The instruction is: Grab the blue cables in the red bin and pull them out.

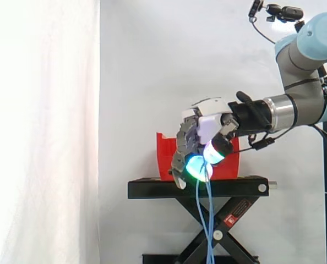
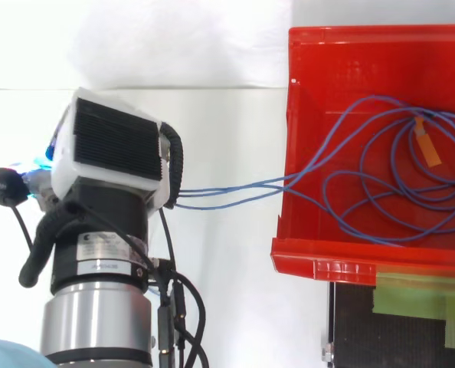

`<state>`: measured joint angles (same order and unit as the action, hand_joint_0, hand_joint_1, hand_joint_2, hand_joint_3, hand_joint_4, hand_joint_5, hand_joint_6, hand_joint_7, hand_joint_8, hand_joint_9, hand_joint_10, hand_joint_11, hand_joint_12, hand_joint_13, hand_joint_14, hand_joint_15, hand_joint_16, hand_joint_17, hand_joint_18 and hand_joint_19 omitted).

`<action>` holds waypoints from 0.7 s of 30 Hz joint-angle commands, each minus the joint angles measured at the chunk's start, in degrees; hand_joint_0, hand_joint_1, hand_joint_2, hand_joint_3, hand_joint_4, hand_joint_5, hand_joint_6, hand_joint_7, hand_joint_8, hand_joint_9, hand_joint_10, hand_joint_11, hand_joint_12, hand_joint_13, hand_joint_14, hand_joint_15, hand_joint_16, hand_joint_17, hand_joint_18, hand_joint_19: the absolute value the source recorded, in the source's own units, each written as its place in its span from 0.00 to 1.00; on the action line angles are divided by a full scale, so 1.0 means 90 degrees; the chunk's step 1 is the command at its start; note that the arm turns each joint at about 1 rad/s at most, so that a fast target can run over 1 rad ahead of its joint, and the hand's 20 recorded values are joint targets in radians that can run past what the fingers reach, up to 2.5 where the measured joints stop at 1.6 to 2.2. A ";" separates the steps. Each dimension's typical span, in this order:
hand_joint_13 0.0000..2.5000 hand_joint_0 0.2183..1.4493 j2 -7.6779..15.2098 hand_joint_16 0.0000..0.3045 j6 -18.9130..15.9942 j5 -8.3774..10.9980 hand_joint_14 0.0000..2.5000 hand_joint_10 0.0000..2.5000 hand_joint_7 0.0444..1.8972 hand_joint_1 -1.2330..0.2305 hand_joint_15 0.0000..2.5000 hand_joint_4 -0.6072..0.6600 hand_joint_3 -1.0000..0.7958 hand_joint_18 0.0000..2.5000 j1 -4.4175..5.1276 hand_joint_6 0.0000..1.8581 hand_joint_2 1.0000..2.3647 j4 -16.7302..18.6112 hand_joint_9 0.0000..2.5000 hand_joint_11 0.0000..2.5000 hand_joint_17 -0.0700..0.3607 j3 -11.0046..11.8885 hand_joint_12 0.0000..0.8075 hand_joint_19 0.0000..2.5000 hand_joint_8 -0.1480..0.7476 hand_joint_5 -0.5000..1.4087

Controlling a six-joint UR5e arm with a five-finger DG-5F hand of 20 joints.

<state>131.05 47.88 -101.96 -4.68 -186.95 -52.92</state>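
Robot hand (image 1: 205, 129): up at bin height in the side view. From above, off to one side of the bin and well clear of it, with the white housing and black ribbed back panel (image 2: 116, 144) facing the top camera.
Grip: fingers curled down and in, clamped shut round the cables. Glowing green and cyan fingertips (image 1: 197, 166) bunched together at the bottom of the fist.
Thin blue cables (image 2: 227, 190): a few strands stretched pretty much straight from under the robot hand, across the gap and over the bin wall facing it. The rest lying in loose overlapping loops on the bin floor. In the side view, a couple of strands dangling straight down from the fingertips, past the stand's top and in front of its crossed legs.
Small orange tag (image 2: 427, 147): stuck on one strand in among the loops.
Open-topped red plastic bin (image 2: 350, 267): upright on top of the stand, partly behind the robot hand in the side view (image 1: 164, 157).
Black scissor-lift stand (image 1: 152, 188): flat top, crossed legs underneath, and a strip of green tape (image 2: 415, 295) on top just beside the bin's rim.
Grey and pale blue arm (image 1: 306, 49): in from the right edge of the side view, wrist roughly level.
Backdrop: plain white curtain (image 1: 42, 137).
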 commanded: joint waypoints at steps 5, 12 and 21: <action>0.33 0.55 0.0000 0.15 -0.3284 0.0118 0.01 0.01 0.29 0.28 0.28 0.55 0.00 0.25 0.0062 0.48 0.00 0.0508 0.36 0.44 0.40 -0.0282 0.44 0.24 0.46 0.69; 0.33 0.55 0.0000 0.15 -0.3372 0.0118 0.01 0.01 0.29 0.28 0.28 0.55 0.00 0.25 0.0081 0.48 0.00 0.0626 0.36 0.44 0.40 -0.0360 0.44 0.24 0.46 0.69; 0.33 0.55 0.0000 0.15 -0.3342 0.0099 0.01 0.01 0.29 0.28 0.28 0.55 0.00 0.25 0.0101 0.48 0.00 0.0694 0.36 0.44 0.40 -0.0507 0.44 0.24 0.46 0.69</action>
<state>131.08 18.53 -101.06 -3.84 -180.99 -56.98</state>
